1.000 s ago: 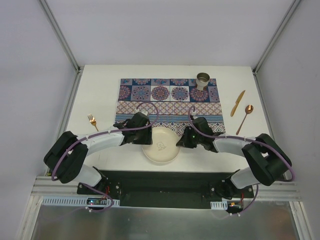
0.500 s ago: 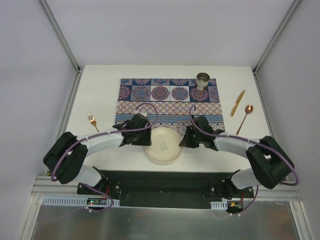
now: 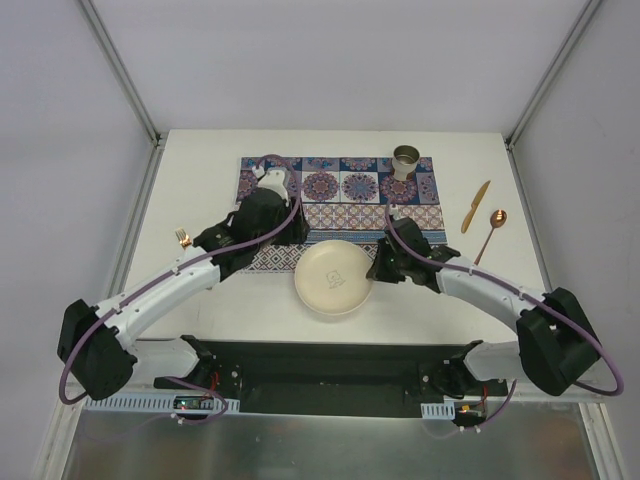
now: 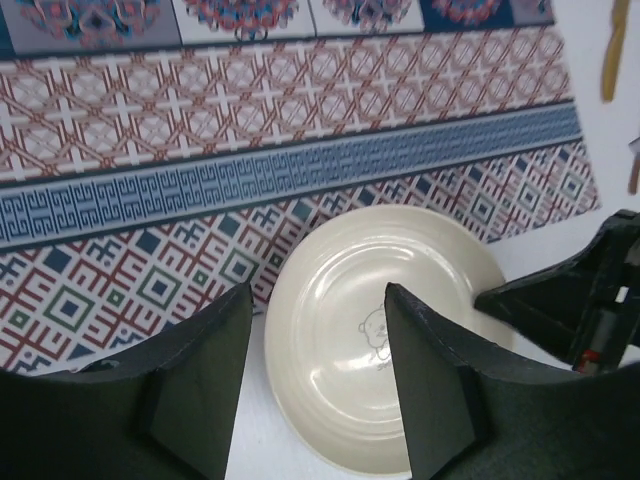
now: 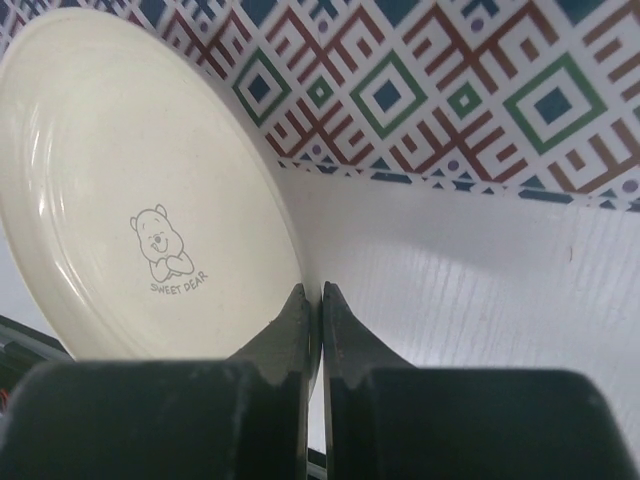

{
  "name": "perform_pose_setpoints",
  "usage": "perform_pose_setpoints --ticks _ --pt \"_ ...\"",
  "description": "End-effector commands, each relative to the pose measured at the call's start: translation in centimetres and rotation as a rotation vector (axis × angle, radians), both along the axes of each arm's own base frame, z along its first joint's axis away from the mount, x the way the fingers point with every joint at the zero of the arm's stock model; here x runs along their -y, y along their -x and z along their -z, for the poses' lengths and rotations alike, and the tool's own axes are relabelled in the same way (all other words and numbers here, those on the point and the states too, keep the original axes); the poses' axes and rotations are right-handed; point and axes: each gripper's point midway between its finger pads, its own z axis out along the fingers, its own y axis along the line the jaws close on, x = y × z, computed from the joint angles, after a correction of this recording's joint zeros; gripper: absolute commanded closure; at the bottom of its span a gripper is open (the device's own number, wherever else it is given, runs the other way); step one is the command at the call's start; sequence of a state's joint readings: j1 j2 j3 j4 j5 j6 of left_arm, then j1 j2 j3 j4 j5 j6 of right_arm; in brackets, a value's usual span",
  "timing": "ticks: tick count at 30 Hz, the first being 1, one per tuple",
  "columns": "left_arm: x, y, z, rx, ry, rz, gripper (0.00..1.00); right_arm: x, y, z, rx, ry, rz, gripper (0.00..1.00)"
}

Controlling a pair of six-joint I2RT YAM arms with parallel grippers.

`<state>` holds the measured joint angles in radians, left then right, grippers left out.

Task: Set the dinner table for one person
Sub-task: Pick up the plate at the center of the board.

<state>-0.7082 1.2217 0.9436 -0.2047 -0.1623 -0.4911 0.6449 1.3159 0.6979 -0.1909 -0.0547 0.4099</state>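
A cream plate (image 3: 333,278) with a small bear print is held up partly over the near border of the blue-and-red placemat (image 3: 340,195) on the white dinner table (image 3: 200,180). My right gripper (image 3: 379,268) is shut on the plate's right rim. The right wrist view shows the plate (image 5: 120,180) with its rim pinched between my right gripper's (image 5: 312,296) jaws. My left gripper (image 3: 283,228) hovers open above the placemat, left of the plate. From the left wrist, the plate (image 4: 440,260) shows beyond my left gripper (image 4: 318,292), untouched.
A metal cup (image 3: 406,161) stands on the placemat's far right corner. A gold knife (image 3: 476,206) and spoon (image 3: 490,235) lie on the table to the right. A gold fork (image 3: 185,241) lies to the left. Aluminium rails edge the table.
The plate has moved away from the near edge, up over the placemat's border, with my right gripper shut on it. My left gripper has risen and pulled back from the plate's left rim.
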Motion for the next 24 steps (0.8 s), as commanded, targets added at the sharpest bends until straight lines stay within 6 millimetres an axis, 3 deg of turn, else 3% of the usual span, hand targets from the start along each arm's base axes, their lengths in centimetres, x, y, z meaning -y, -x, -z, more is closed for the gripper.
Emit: perform_pose_setpoints --ticks 1,3,4,10,11,12,15,24 --pt "-1.0 -1.0 -3.2 0.1 -0.034 -0.035 0.45 -0.9 -3.2 -4.5 0.108 0.016 -0.015 0.99" --pt "-1.0 -0.8 -3.0 0.091 -0.028 -0.036 0.45 -0.5 -4.9 -5.7 0.145 0.045 0.005 0.99" --pt "-1.0 -0.7 -2.5 0.079 -0.028 -0.037 0.45 -0.9 -6.2 -7.5 0.181 0.033 -0.001 0.99" --pt "-1.4 0.3 -0.1 0.023 -0.034 -0.043 0.45 -0.2 -11.9 -9.1 0.208 0.08 0.025 0.99" --pt "-1.4 0.4 0.1 0.02 -0.033 -0.041 0.45 -0.4 -13.0 -10.2 0.233 0.073 0.025 0.99" --pt "-1.5 0.5 0.3 0.018 -0.033 -0.043 0.45 0.0 -14.0 -9.0 0.205 0.086 0.038 0.99" --pt "-1.9 0.8 1.0 0.011 -0.044 -0.054 0.45 -0.4 -16.1 -8.1 0.173 0.068 0.031 0.99" --pt "-2.7 1.1 2.6 -0.01 -0.077 -0.065 0.44 -1.0 -19.5 -3.7 0.083 0.059 0.04 0.99"
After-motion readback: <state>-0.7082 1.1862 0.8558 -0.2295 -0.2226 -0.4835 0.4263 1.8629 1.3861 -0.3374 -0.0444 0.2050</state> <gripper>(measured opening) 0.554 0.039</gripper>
